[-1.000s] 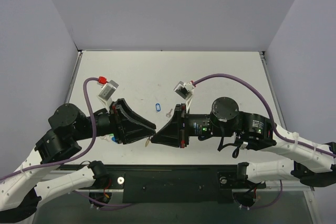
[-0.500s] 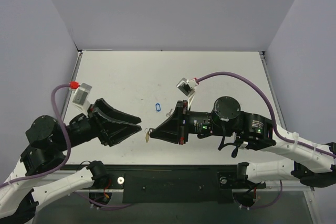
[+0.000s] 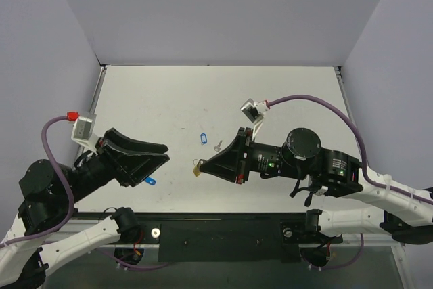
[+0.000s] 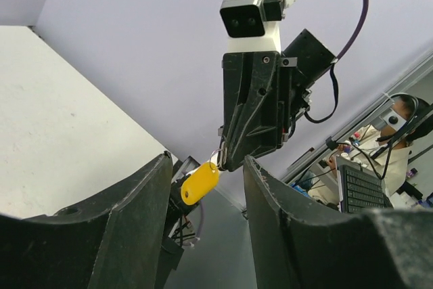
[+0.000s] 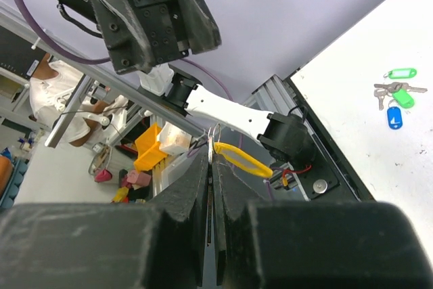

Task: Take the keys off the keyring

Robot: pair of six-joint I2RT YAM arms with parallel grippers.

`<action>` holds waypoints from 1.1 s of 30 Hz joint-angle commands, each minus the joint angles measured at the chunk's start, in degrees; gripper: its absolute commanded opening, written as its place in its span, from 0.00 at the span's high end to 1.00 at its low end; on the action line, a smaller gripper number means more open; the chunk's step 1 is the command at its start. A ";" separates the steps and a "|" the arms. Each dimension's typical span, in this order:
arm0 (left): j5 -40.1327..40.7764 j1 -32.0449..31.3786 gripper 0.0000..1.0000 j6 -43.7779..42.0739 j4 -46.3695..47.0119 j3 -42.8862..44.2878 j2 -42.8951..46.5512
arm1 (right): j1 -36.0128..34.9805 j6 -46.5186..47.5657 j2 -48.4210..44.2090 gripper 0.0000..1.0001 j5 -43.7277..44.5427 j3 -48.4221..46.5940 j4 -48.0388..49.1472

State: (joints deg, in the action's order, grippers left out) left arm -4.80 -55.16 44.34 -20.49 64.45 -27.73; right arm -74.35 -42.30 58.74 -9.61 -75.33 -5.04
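I'm pinching yellow oval plastic keyring (image 3: 197,169) in right gripper (image 3: 202,164), over near edge; left gripper (image 3: 166,153) gaping, empty. Next, likely: inspecting ring, contents unclear.

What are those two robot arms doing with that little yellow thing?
The right gripper is pinching the thin metal ring of the yellow keyring, and seems to hold it well above the table. The left gripper is open beside it, apart and holding nothing. A small silver key and a blue tag lie loose on the table.
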 commanded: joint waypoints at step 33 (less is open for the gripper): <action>-12.87 -0.30 0.66 3.39 17.41 -4.07 -7.17 | 3.07 -0.67 1.90 1.00 -8.23 -3.42 10.66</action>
State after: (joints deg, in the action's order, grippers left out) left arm -16.58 -55.20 47.62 -5.76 59.59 -34.09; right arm -71.59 -42.57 60.45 -16.84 -76.20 1.15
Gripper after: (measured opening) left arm 0.359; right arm 0.006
